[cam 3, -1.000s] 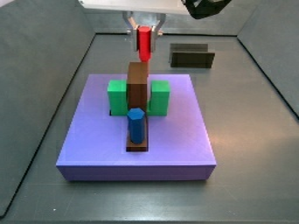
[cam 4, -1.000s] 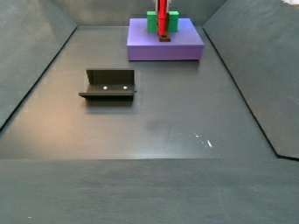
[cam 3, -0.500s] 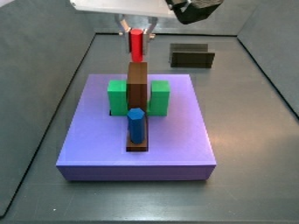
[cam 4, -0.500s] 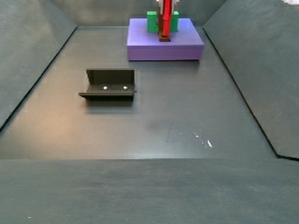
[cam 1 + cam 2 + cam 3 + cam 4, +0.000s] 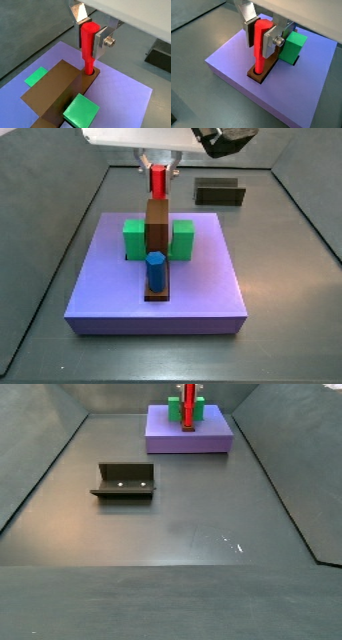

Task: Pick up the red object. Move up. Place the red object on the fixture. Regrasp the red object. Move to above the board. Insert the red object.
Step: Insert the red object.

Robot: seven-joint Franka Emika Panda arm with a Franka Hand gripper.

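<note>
In both wrist views the gripper (image 5: 90,31) stands over the board (image 5: 127,95), its jaws closed narrowly on the upper part of the red object (image 5: 88,47), which hangs upright. Its lower tip sits at a brown recess just behind the brown slab (image 5: 50,92); whether the tip is already seated I cannot tell. In a wrist view the same grip shows from the other flank: silver fingers (image 5: 272,41) press the red object (image 5: 260,47), its foot meeting the brown base strip beside a green block (image 5: 292,47) on the board (image 5: 304,95).

In a side view the red object (image 5: 160,178) hangs lower against the slab (image 5: 158,223) than a second ago, the gripper (image 5: 160,166) having shifted slightly; by my judgement it is lining up for insertion behind the slab. The blue peg (image 5: 155,271) stands nearer the board's front.

In a side view the fixture (image 5: 124,481) sits empty toward the counter's left edge, and the red object (image 5: 189,402) is at the board (image 5: 189,439) by the far edge.
</note>
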